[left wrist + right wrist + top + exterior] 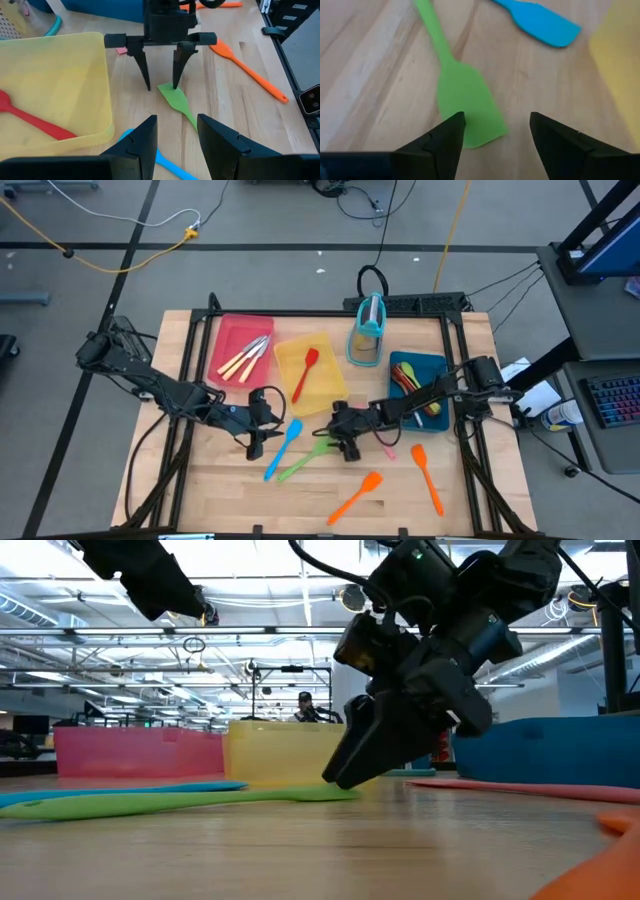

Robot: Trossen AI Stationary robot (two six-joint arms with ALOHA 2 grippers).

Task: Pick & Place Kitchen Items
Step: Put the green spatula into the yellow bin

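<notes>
A green spatula (305, 462) lies flat on the wooden table (220, 500), with a blue spatula (283, 448) beside it. My right gripper (345, 448) is open and low over the green blade (462, 95), its fingers pointing down. One finger (177, 70) stands at the blade's end and the other (144, 70) beside it. My left gripper (177, 137) is open and empty, above the two spatulas' handles and facing the right gripper. Two orange spatulas (358, 496) (427, 477) lie near the table's near right. My right gripper has one fingertip (175, 86) at the end of the green spatula's blade (172, 92), coming from above. I cannot tell whether it touches. The spatula lies flat on the table.
At the far side stand a red tray (228, 330) with cream-handled knives, a yellow tray (330, 385) holding a red spatula (305, 373), and a blue tray (437, 365) with several utensils. A teal-framed holder (367, 330) stands between the yellow and blue trays. A small pink piece (388, 448) lies by the right gripper.
</notes>
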